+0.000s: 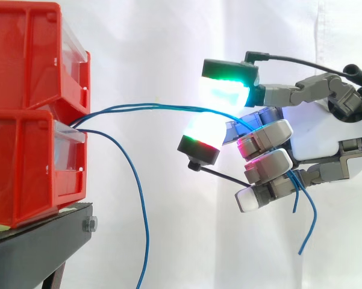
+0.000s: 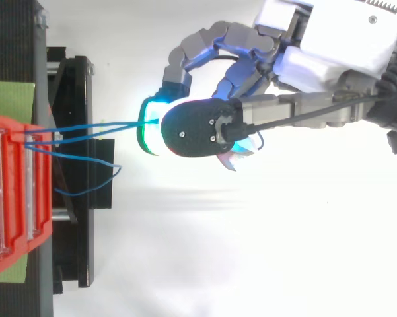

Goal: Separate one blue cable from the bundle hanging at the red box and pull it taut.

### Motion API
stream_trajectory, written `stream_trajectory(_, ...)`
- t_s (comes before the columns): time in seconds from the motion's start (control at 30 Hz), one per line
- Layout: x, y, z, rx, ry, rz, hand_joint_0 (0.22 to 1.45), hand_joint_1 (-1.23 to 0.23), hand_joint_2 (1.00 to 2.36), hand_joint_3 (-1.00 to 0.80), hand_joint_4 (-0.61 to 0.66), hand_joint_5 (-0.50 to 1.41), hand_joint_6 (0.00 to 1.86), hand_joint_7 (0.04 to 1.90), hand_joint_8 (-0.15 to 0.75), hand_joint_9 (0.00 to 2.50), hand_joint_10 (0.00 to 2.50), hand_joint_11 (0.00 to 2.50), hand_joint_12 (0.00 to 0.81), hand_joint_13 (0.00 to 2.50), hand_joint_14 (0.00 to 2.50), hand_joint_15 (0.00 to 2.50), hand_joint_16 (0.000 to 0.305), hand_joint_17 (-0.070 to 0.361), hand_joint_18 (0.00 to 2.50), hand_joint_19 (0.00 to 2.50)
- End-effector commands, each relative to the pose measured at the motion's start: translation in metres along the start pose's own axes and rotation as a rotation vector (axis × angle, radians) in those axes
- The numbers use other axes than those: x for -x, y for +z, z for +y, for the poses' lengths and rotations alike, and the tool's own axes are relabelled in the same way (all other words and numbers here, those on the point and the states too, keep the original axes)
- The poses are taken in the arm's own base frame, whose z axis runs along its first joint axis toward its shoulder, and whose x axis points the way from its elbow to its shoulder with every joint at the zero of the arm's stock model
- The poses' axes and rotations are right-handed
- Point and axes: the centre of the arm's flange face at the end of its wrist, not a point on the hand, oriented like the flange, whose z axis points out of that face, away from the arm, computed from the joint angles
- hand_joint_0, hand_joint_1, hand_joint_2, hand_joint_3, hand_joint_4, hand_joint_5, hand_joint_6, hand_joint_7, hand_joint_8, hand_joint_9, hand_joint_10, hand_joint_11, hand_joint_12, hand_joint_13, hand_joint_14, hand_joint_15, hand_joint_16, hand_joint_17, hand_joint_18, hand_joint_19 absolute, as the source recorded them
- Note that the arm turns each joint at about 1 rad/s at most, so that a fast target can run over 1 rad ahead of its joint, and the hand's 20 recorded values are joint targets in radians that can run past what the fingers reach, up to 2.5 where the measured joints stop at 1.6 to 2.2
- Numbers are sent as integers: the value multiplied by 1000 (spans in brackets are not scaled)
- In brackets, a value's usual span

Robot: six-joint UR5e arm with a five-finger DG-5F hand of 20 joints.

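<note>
My hand [image 1: 325, 135] has its fingers curled around two blue cables [image 1: 150, 108] that run almost straight from the lower red bin [image 1: 24, 168], while a third cable [image 1: 146, 223] hangs down loose

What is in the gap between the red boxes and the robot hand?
Only blue cables, running from the lower red box across to the robot hand, whose fingers curl round them. The side view shows it best.
</note>
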Motion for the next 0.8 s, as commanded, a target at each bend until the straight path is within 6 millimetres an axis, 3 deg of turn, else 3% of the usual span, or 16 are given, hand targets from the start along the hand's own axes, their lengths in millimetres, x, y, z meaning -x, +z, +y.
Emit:
stream_trajectory(0.0, 0, 0, 1, 1, -9, 0, 648, -634, 1018, -302, 70, -224, 914, 935, 249, 1089, 476, 1540, 356, 1175, 23, 1182, 45, 101, 717, 629)
stream_trajectory(0.47, 0, -1, 0, -2, -14, -2, 724, -742, 1000, -500, 30, -235, 920, 850, 226, 1059, 560, 1518, 345, 1183, 24, 1195, 44, 100, 737, 619)
stream_trajectory(0.77, 0, -1, 0, -3, -13, -5, 778, -829, 1000, -500, 22, -233, 922, 874, 228, 1056, 541, 1514, 347, 1169, 24, 1185, 43, 96, 734, 596)
